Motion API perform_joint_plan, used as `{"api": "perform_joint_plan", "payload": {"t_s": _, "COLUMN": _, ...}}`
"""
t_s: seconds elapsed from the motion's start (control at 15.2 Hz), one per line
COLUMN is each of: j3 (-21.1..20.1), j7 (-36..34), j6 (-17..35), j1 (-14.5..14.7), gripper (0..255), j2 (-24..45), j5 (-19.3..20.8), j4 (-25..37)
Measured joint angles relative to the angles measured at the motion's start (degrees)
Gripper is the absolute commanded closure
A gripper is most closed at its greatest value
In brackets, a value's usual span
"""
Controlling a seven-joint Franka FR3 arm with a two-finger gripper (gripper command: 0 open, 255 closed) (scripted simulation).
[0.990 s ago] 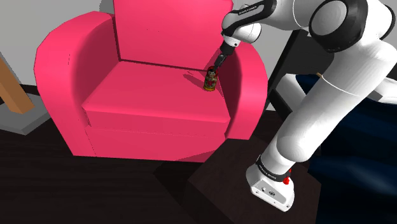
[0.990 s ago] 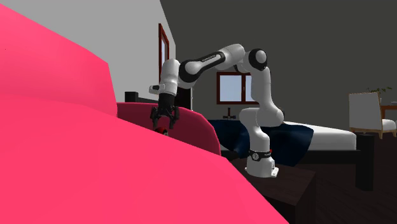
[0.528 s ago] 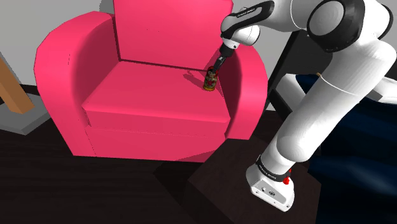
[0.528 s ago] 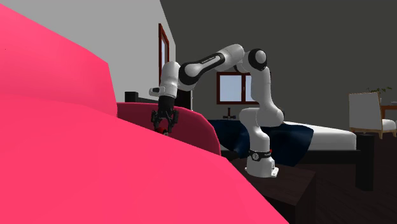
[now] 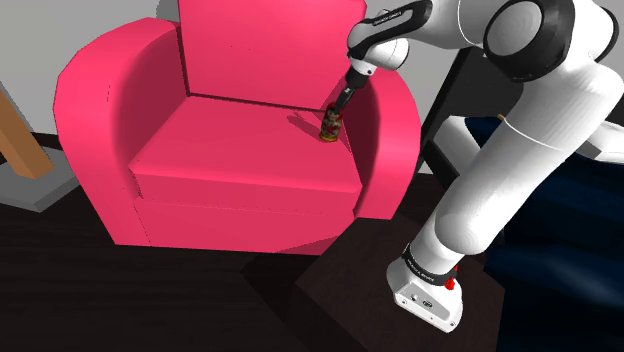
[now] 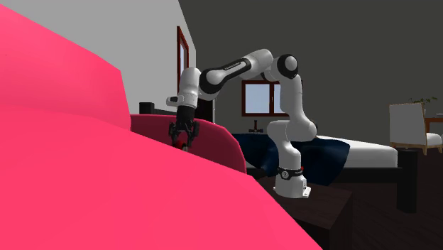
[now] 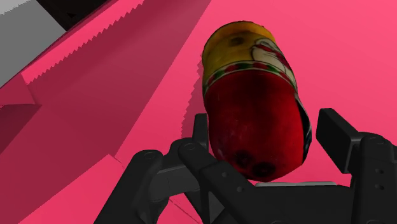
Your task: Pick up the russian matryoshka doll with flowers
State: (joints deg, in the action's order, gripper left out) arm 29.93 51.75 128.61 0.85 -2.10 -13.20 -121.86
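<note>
Gripper (image 7: 267, 132) has dropped slightly over the last second. Fingers stand open astride the doll (image 7: 251, 89), holding nothing. Doll upright on armchair (image 5: 230, 150) seat, beside the shoulder view's right armrest. Judged ready for closing

Pink armchair (image 5: 100, 100) stood on dark floor (image 5: 150, 300). Navy-covered bed (image 6: 323, 150) was beside it, with a window (image 6: 259, 97) and white chair (image 6: 408, 124) beyond.

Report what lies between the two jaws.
In the wrist view, just the red-and-yellow matryoshka doll stands between the open jaws, with a sliver of pink seat cushion showing at one side.
</note>
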Motion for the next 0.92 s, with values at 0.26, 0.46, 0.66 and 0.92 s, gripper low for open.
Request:
{"api": "perform_joint_plan", "payload": {"t_s": 0.26, "j3": -0.09, "j7": -1.16, "j6": -2.70, "j1": -0.03, "gripper": 255, "j2": -1.00, "j5": 1.10, "j4": 1.93}}
{"api": "perform_joint_plan", "payload": {"t_s": 0.46, "j3": -0.16, "j7": -1.89, "j6": -4.66, "j1": -0.04, "gripper": 255, "j2": -1.59, "j5": 1.76, "j4": 3.47}}
{"api": "perform_joint_plan", "payload": {"t_s": 0.66, "j3": -0.26, "j7": -2.74, "j6": -6.93, "j1": -0.08, "gripper": 255, "j2": -2.48, "j5": 2.58, "j4": 5.05}}
{"api": "perform_joint_plan", "payload": {"t_s": 0.92, "j3": -0.42, "j7": -3.65, "j6": -9.53, "j1": -0.06, "gripper": 255, "j2": -3.18, "j5": 3.28, "j4": 7.15}}
